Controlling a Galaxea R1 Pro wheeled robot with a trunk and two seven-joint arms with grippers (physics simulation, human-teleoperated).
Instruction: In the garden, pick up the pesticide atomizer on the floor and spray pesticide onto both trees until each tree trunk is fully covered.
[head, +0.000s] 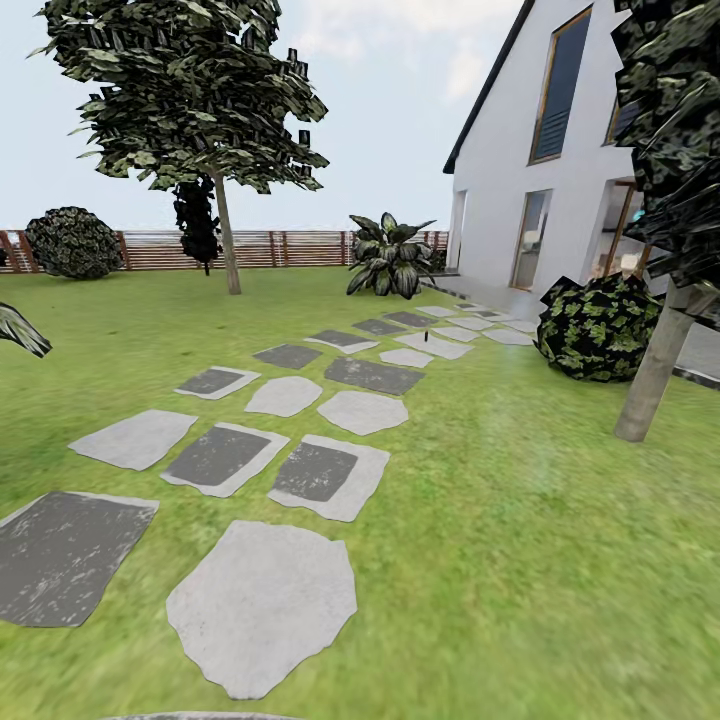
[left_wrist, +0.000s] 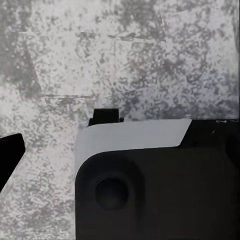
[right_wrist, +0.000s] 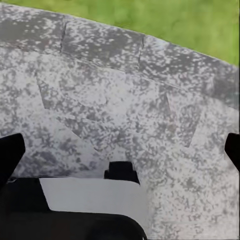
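1. A small dark pesticide atomizer (head: 427, 336) stands upright on a pale paving stone (head: 436, 346) far along the path, near the white house (head: 520, 170).
2. One tree (head: 226, 235) rises by the wooden fence (head: 290, 248); another tree trunk (head: 655, 368) leans beside a round bush (head: 598, 328).
3. Left tool (left_wrist: 7, 157) and right tool (right_wrist: 120, 160) hang over mottled stone, fingers apart.

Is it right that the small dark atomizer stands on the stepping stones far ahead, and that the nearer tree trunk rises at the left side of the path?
One detail is wrong. The head view shows the nearer tree trunk at the right side of the path, beside a round bush. The atomizer does stand far ahead on the stepping stones.
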